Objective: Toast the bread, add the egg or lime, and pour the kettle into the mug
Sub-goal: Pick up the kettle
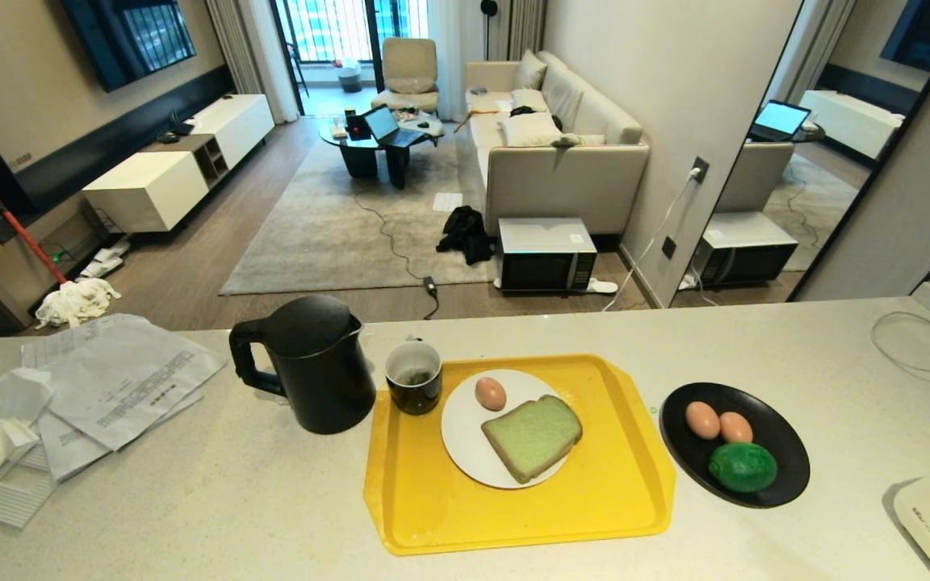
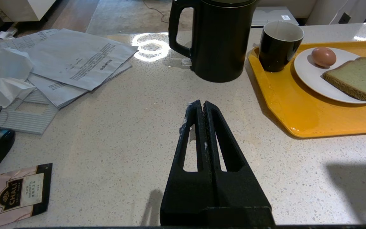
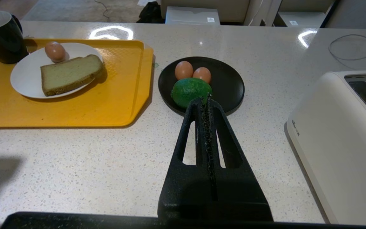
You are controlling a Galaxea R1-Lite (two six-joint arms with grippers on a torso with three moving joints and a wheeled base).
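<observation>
On the tabletop's yellow tray [image 1: 618,500], the bread [image 1: 532,436] lies beside one egg [image 1: 490,393] on my white plate [image 1: 465,452], seemingly toasted; pouring the kettle [image 1: 307,363] into the mug [image 1: 413,377] looks done. My left tool [image 2: 201,105] and right tool [image 3: 203,101] are closed, empty. Papers [image 1: 122,387] crowd the left edge.

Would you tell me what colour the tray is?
The tray is yellow, seen best in the head view.

- We see the bread [image 1: 533,436], pale green with brown crust, flat on a white plate [image 1: 465,452].
- An egg [image 1: 490,393] lies beside it.
- The lime [image 1: 743,466] shares a black dish [image 1: 788,452] with two eggs.
- The black kettle [image 1: 316,363] stands upright, close beside the black mug [image 1: 413,377].
</observation>
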